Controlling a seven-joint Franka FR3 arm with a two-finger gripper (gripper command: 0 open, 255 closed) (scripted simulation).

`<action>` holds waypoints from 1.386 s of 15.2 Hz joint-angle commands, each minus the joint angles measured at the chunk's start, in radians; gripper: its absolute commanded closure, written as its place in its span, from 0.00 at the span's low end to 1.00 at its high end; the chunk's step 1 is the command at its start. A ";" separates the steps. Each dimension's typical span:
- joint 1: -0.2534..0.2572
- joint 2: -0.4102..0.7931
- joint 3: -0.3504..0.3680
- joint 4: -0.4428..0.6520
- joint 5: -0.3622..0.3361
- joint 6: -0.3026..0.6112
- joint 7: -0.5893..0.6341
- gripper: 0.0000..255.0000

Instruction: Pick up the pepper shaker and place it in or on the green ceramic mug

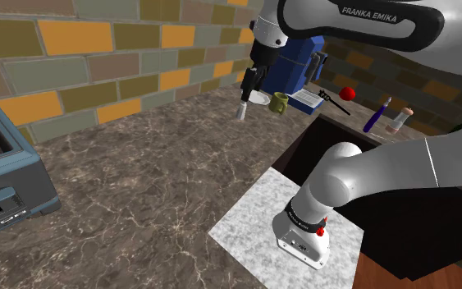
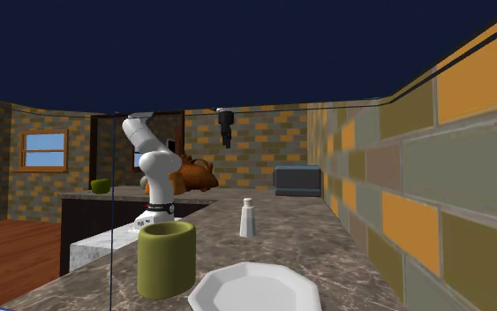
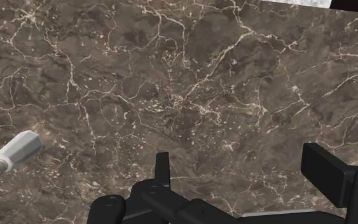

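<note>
Pincer (image 3: 244, 165) spread and empty, high over the counter (image 1: 139, 172); pepper shaker (image 1: 242, 110) stands upright near the counter's wall edge beside the green mug (image 1: 279, 103), so we'd centre over it, then descend straight and pinch mid-body.

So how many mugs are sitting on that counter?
1. An olive-green mug stands upright on the brown marbled counter, right beside the white plate, with the white shaker farther along. Others could be hidden behind the arm.
</note>
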 commanded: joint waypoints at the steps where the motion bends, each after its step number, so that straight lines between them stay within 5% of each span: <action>1: 0.000 0.000 0.000 0.000 0.000 0.000 0.000 0.00; 11: -0.083 0.222 -0.144 0.001 -0.092 0.236 -0.128 0.00; 21: -0.141 0.524 -0.275 0.124 -0.109 0.435 -0.260 0.00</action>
